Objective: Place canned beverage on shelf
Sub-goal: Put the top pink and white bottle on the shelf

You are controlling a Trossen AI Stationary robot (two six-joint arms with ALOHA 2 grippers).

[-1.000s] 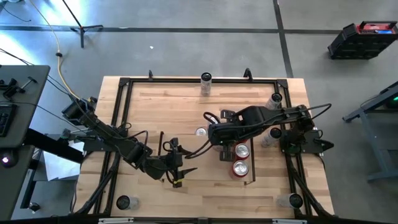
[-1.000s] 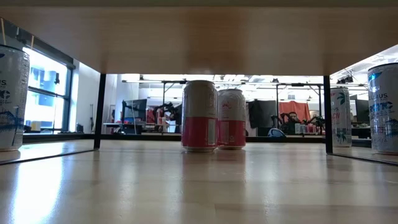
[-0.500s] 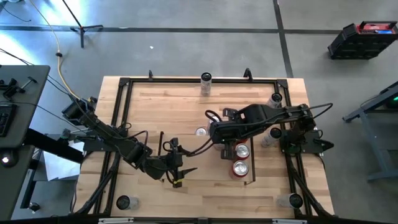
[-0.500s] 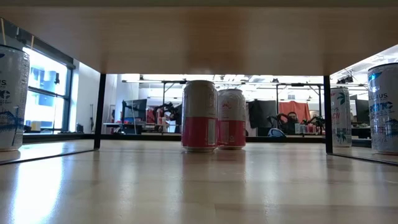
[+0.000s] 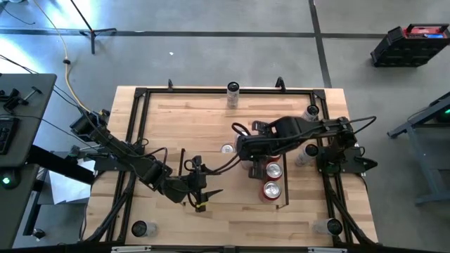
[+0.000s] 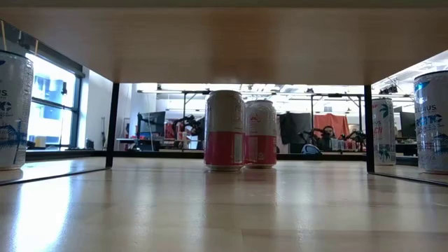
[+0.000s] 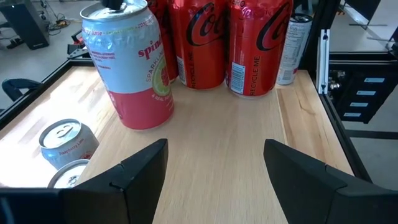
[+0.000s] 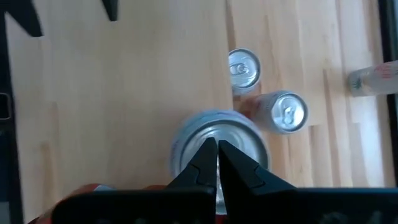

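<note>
ok so the pink and white can [image 7: 134, 74] is standing upright on the shelf [image 5: 232, 186], long axis straight up, parked right beside the three red cola cans [image 7: 227, 43], at about 9 o'clock from them in the overhead view

The right gripper [image 8: 216, 146] is directly above it, pointing straight down at the lid. Its fingers are pinched together with barely a sliver between them, and the tips sit right at the silver top. I don't see them wrapped round the body at all, so to me it looks like tips resting on the lid and not a proper hold, though I can't tell if they're nipping the tab

The left gripper [image 7: 214, 168] hovers well above the table with its fingers spread wide and nothing in them, looking level at the can. From it, overhead, the can is off at roughly 2 o'clock, well apart

So the right arm is clearly the nearer one. Since the can's axis is vertical and the fingers come in along that same axis, my guess is the next move is just straight up and away
</note>
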